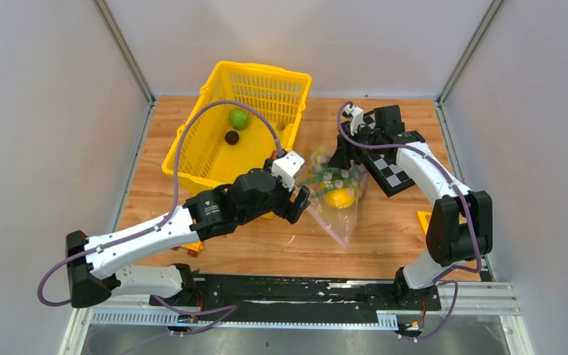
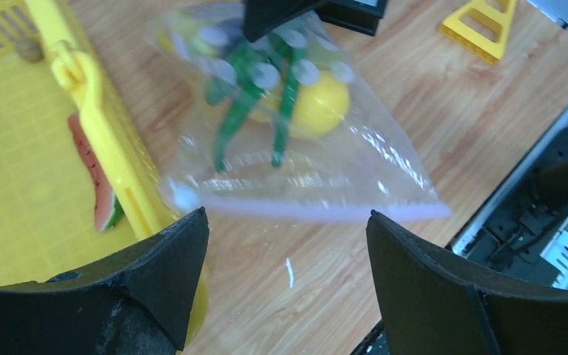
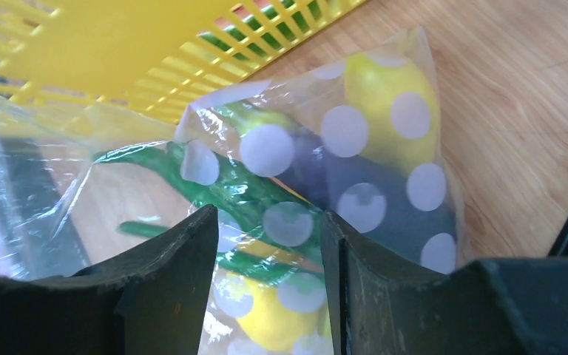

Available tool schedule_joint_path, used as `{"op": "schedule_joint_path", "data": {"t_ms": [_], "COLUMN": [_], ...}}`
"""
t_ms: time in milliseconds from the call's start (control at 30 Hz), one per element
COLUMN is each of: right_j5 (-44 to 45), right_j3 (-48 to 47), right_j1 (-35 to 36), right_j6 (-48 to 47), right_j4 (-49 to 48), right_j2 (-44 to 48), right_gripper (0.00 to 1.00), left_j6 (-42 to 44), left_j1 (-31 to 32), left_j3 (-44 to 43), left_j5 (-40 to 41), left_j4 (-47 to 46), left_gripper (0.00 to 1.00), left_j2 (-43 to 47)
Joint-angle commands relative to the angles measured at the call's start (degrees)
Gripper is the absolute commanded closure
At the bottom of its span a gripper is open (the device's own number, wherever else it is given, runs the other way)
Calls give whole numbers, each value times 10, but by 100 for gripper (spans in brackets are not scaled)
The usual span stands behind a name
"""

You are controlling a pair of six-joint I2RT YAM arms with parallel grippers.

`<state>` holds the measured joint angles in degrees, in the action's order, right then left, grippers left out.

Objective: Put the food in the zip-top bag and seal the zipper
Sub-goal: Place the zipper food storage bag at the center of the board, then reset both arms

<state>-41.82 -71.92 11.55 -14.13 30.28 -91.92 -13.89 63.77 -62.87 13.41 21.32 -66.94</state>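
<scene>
Left end effector (image 2: 287, 218) spread; right end effector (image 3: 268, 216) grips zip-top bag (image 2: 325, 170); wooden table (image 1: 266, 251), grey walls (image 1: 44, 111).

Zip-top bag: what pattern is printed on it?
White polka dots on the clear zip-top bag; best in the right wrist view.

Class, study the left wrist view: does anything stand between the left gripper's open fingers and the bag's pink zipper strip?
Nothing visible does. The zipper runs crosswise just ahead of the left gripper, with only bare wooden table between. The yellow basket sits beside one end of the strip, not across the path.
</scene>
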Motion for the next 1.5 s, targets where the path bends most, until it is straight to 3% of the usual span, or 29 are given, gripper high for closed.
{"op": "schedule_joint_path", "data": {"t_ms": [0,67,167,267,333,467,567,667,767,967,1300,1467], "right_j5": [-79,-60,6,52,75,144,233,309,383,438,452,476], "right_j3": [-23,-42,-72,-89,-80,-9,46,80,97,115,134,122], "right_j1": [13,33,60,64,64,56,40,17,-7,-27,-28,-28], "right_j6": [-64,-79,-84,-51,-25,28,71,105,137,173,170,172], "right_j4": [52,87,129,123,86,-29,-108,-142,-152,-158,-162,-146], "right_j2": [25,7,-17,-7,23,114,182,233,273,326,370,370], "right_gripper": [47,47,47,44,41,32,17,11,8,8,8,8], "left_j6": [-35,-33,-36,-30,-18,0,10,26,48,80,30,-38], "left_j1": [-6,-6,-7,-7,-7,-6,-6,-7,-7,-23,-241,-400], "left_j3": [57,77,88,88,82,60,40,12,-15,-48,-43,-48], "left_j5": [118,147,197,188,148,63,31,26,47,155,166,131], "left_j4": [54,56,90,82,61,22,5,-3,-5,13,74,134], "left_gripper": [20,27,28,28,24,4,0,0,0,0,0,0], "left_j2": [49,69,80,86,88,85,86,89,89,91,165,171]}}
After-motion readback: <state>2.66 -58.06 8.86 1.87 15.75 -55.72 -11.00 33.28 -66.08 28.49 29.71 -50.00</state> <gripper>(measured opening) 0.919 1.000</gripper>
